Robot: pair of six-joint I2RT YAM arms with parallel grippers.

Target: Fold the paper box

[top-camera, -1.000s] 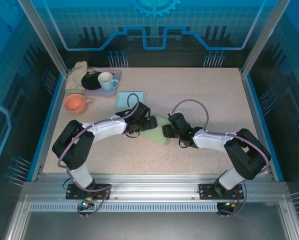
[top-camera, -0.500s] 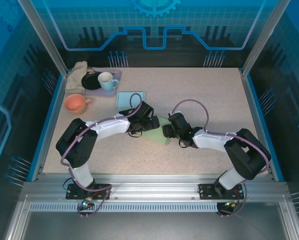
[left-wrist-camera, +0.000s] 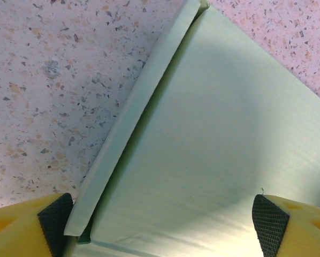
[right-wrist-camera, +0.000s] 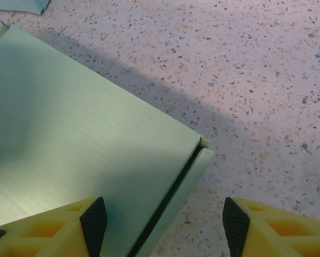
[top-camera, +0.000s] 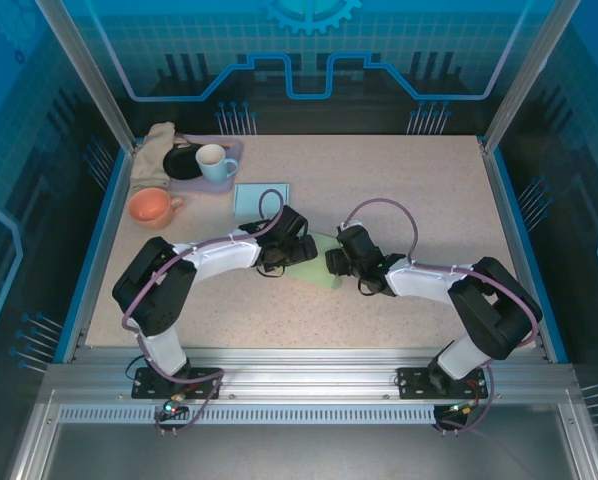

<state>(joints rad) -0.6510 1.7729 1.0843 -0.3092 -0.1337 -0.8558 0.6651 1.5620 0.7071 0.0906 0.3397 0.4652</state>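
Observation:
The paper box (top-camera: 317, 264) is a pale green flat sheet lying on the speckled table between the two arms. My left gripper (top-camera: 299, 248) is at its left end. In the left wrist view the box panel (left-wrist-camera: 203, 139) and a raised side flap (left-wrist-camera: 133, 112) lie between the fingers of the left gripper (left-wrist-camera: 162, 219), which is open. My right gripper (top-camera: 336, 262) is at the box's right end. In the right wrist view the right gripper (right-wrist-camera: 164, 220) is open and straddles a narrow edge flap (right-wrist-camera: 189, 174) of the box (right-wrist-camera: 85, 134).
A light blue paper sheet (top-camera: 262, 197) lies just behind the left arm. At the back left are an orange cup (top-camera: 152, 207), a purple tray (top-camera: 234, 150) with a blue mug (top-camera: 215, 162) and black plate (top-camera: 184, 163), and a beige cloth (top-camera: 154, 150).
The left gripper has shifted a little to the right, further over the box, and its jaws have narrowed slightly. The right arm has stayed put and the box has shifted slightly to the right.

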